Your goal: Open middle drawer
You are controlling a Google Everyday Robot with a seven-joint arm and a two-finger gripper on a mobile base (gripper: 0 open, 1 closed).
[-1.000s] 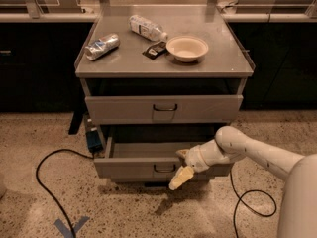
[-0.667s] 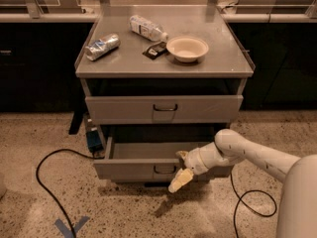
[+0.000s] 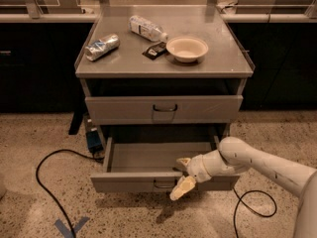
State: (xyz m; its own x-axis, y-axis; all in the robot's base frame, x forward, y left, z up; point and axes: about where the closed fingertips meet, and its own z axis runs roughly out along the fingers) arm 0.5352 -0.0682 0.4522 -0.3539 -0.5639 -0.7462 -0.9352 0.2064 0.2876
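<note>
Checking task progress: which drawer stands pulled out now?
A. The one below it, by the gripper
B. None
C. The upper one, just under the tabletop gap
A: the middle drawer juts forward with its inside showing and the gripper at its front, while the upper drawer sits flush.

Smooth plastic gripper (image 3: 177,178) at the matt metal middle drawer (image 3: 129,182).

- Worktop (image 3: 223,66), upper centre of the frame — can (image 3: 101,47) at its left, bottle (image 3: 147,29) behind, bowl (image 3: 187,48) at right.
- Middle drawer (image 3: 129,182) lower centre, standing out toward the frame's bottom.
- Tool (image 3: 182,175) at its front edge — just right of the handle (image 3: 163,185).
</note>
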